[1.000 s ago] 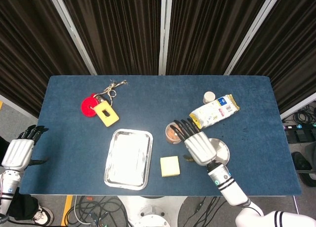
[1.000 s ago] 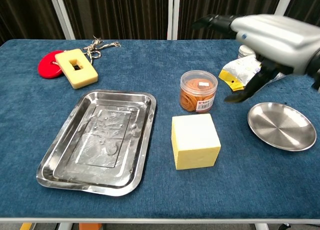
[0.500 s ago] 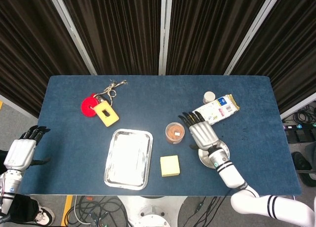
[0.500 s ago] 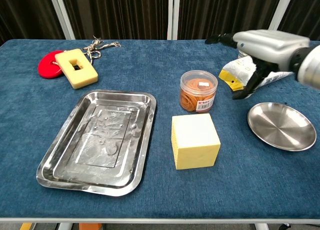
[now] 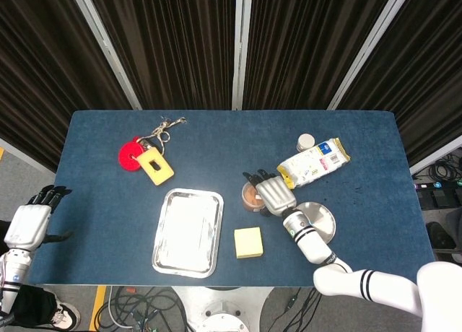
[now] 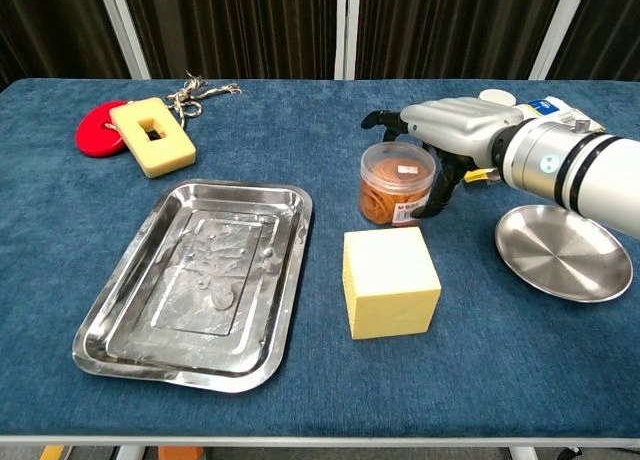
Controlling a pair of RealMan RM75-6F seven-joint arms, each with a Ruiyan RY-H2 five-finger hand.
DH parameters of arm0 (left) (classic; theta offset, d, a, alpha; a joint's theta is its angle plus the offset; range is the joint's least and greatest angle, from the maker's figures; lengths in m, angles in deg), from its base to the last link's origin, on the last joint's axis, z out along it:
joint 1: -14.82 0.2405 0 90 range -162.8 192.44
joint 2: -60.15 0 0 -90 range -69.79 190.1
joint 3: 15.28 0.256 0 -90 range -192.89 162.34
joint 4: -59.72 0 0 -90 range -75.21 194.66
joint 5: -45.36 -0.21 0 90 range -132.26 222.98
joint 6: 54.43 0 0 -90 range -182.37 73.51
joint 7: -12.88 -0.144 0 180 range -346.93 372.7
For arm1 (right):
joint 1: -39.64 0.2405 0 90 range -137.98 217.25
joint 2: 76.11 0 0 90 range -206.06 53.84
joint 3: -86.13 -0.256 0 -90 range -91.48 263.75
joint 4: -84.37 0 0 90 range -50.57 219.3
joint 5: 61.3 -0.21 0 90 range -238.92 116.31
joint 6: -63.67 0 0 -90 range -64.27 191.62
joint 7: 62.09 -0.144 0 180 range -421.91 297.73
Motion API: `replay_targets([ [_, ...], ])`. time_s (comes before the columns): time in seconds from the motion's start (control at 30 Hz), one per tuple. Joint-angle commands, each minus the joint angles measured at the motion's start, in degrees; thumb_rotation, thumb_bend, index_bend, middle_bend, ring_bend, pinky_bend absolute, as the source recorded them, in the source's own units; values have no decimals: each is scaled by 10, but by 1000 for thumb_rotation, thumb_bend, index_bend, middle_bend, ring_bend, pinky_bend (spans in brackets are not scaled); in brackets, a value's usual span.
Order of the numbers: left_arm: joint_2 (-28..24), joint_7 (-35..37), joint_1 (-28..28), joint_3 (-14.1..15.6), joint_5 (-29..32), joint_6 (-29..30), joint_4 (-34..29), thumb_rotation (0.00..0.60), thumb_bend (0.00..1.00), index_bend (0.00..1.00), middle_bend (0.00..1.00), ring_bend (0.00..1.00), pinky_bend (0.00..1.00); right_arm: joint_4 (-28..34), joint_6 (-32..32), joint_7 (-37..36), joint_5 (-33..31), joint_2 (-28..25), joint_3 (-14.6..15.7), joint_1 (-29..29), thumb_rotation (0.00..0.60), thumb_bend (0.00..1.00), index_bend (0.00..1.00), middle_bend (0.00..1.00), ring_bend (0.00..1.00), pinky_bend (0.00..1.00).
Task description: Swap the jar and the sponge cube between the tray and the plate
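Note:
The clear jar [image 6: 397, 184] with orange contents stands on the blue cloth, between the tray and the plate. My right hand [image 6: 447, 128] arches over its far right side, fingers spread past the lid and thumb hanging beside the jar's right wall; no firm grip shows. In the head view this right hand [image 5: 273, 193] covers part of the jar [image 5: 250, 195]. The yellow sponge cube [image 6: 390, 281] sits on the cloth just in front of the jar. The steel tray [image 6: 120, 325] and the round steel plate [image 6: 563, 252] hold nothing. My left hand [image 5: 29, 221] hangs off the table's left edge, holding nothing.
A white bag with yellow ends and a small white cup [image 5: 306, 141] lie behind the plate. At the far left are a red disc [image 6: 97, 134], a yellow block with a hole [image 6: 152, 135] and a knotted beige cord [image 6: 196, 90].
My right hand has swung left from above the plate and dropped onto the jar's far side. The jar, cube, tray and plate have not moved; the left hand stays put.

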Motion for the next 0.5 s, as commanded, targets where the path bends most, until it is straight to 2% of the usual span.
replay_targets([
  [0.03, 1, 3, 1, -1, -1, 2, 1, 600, 16, 175, 136, 78, 232, -4, 10, -1, 1, 8, 3, 3, 600, 178, 257, 361, 261, 505],
  [0.13, 0, 4, 2, -1, -2, 4, 2, 600, 17, 176, 136, 78, 232, -2, 28, -12, 20, 9, 4, 2, 600, 205, 329, 416, 319, 551],
  [0.23, -2, 5, 3, -3, -2, 5, 1, 600, 16, 175, 136, 78, 232, 19, 49, -32, 45, -7, 0, -3, 600, 216, 364, 438, 336, 558],
  [0.37, -2, 5, 2, -4, -4, 4, -1, 600, 17, 176, 136, 78, 232, 91, 96, -32, 84, -64, 10, -29, 600, 216, 368, 438, 336, 558],
  [0.5, -1, 6, -1, -6, -5, 1, -2, 600, 16, 176, 136, 78, 232, 165, 137, -9, 98, -133, 33, -65, 600, 216, 369, 438, 336, 558],
])
